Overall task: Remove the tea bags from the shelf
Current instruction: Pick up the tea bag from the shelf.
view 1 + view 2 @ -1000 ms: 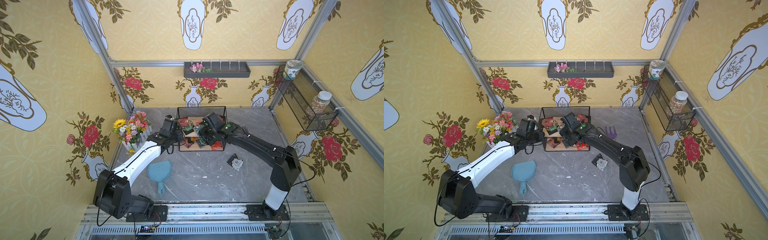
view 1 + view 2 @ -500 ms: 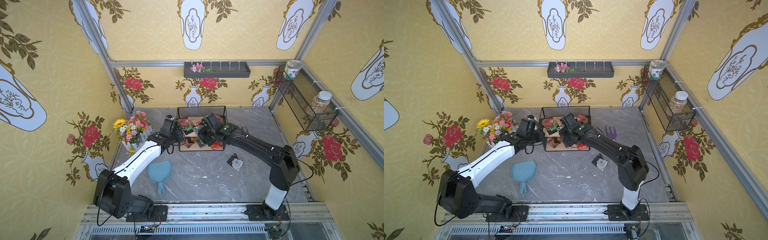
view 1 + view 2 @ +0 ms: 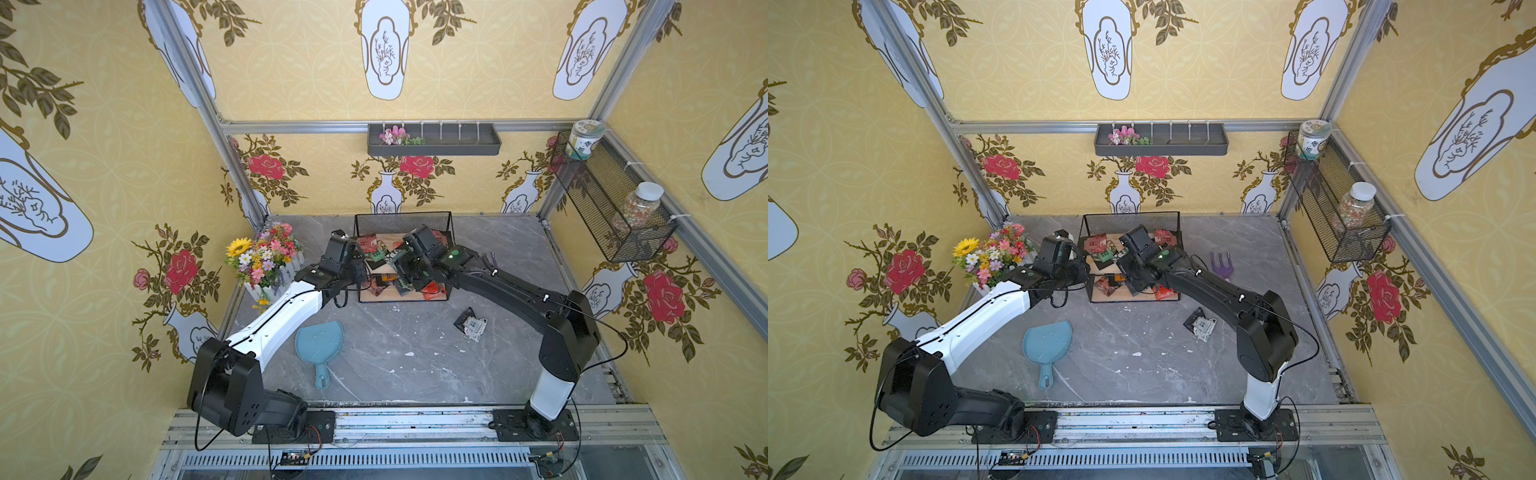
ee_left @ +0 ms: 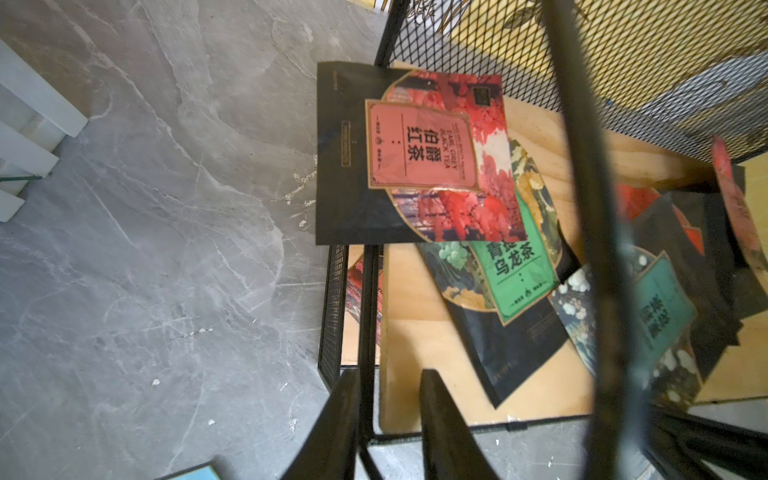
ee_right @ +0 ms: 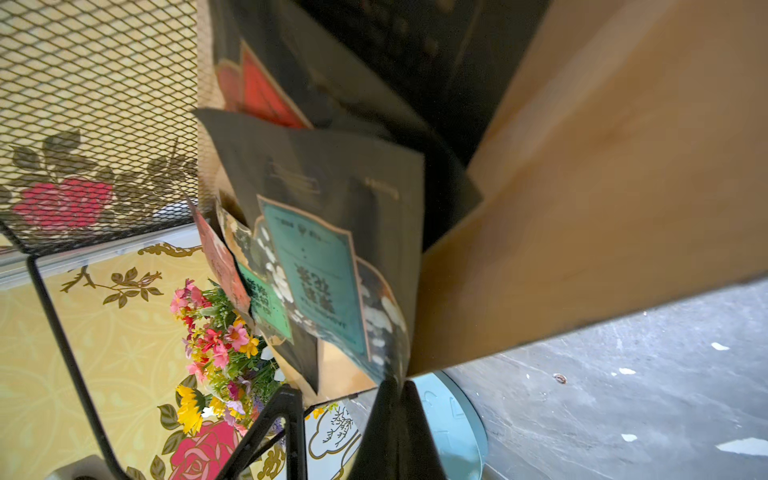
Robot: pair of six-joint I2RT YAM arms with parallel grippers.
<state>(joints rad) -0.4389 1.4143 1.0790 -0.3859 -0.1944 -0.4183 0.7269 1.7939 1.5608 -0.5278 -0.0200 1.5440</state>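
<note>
The right gripper [image 5: 395,388] is closed, its tips pinching the edge of a teal bag [image 5: 320,274] that stands tilted off the shelf's upper board [image 5: 602,187]. More bags [image 5: 266,95] are fanned behind it. In both top views its wrist hangs over the front of the shelf [image 3: 403,222]. From there the right arm [image 3: 498,286] stretches back toward 4 o'clock to a raised elbow, then drops to its base at the table's 5 o'clock corner. The left gripper [image 4: 388,374] has its jaws apart, one on either side of a corner wire of the shelf at its 9 o'clock end. Just ahead of it a red bag [image 4: 415,153] overhangs the board's edge and overlaps a green bag [image 4: 515,274]. The left arm [image 3: 282,316] slants from its base at 7 o'clock toward 1 o'clock, with the wrist bent in toward the shelf. The shelf sits at 12 o'clock on the table [image 3: 395,374], with bags on both boards. A loose bag lies on the table at 4 o'clock from it. Flowers [image 3: 264,257] stand at 9 o'clock of the shelf, and a blue shovel [image 3: 320,340] lies at 7 o'clock.
</note>
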